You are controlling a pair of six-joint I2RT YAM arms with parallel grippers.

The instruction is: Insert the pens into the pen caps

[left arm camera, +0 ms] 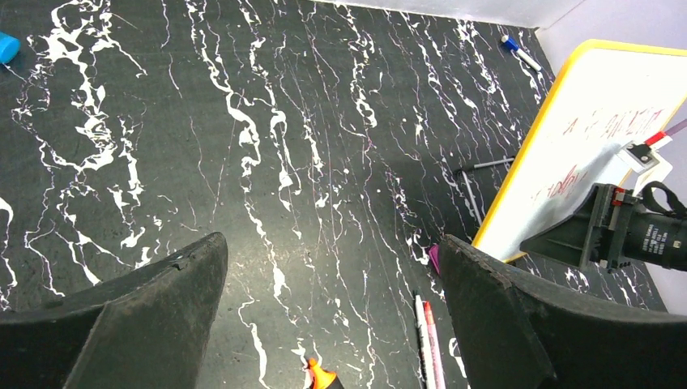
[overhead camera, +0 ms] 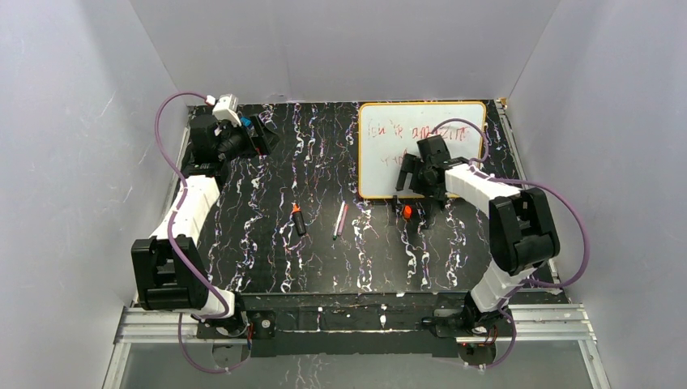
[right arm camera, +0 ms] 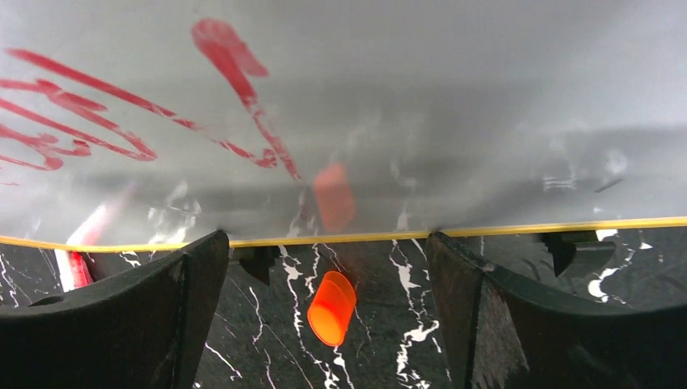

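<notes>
Two pincers, both spread open and empty. The right pincer (right arm camera: 324, 263) hangs over the near edge of the whiteboard, close to the orange cap (right arm camera: 330, 308). That cap lies just off the near edge of the whiteboard (overhead camera: 421, 138), long axis roughly near-to-far; its open end I cannot tell. The black-and-orange pen (overhead camera: 298, 220) rests near the middle of the bench (overhead camera: 243, 259), orange tip toward the far edge, while the left pincer (overhead camera: 261, 136) waits by the far left corner.

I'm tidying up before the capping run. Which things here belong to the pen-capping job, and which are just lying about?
Job: black pen with orange tip; pale pink pen; orange cap; blue-ended pen by the far wall; small blue cap.
Lying about: whiteboard.
</notes>
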